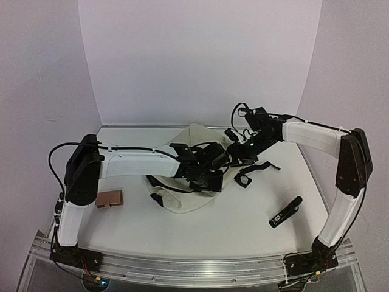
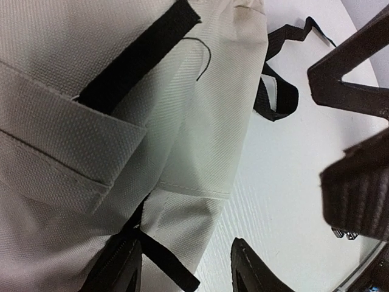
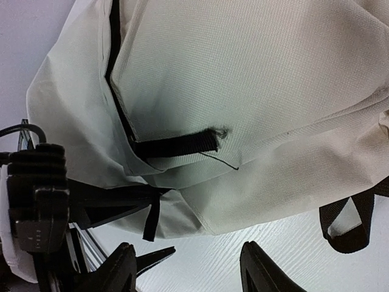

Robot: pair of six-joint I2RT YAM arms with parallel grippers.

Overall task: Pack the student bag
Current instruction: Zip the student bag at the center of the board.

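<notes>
The student bag (image 1: 182, 198) is a cream fabric backpack with black straps, lying slumped in the middle of the table. My left gripper (image 1: 209, 175) hangs over its right side. In the left wrist view the bag (image 2: 91, 121) fills the left, and its lower corner with a short black tab (image 2: 167, 261) lies between the open fingers of the left gripper (image 2: 185, 274). My right gripper (image 1: 238, 148) is at the bag's far right edge. In the right wrist view the right gripper (image 3: 191, 274) stands open over bare table, just short of the bag's hem (image 3: 243, 91).
A black marker-like stick (image 1: 285, 212) lies at the right front. A small brown block (image 1: 110, 198) sits beside the left arm. Loose black straps (image 1: 255, 167) trail right of the bag. Grey walls close in the back and sides.
</notes>
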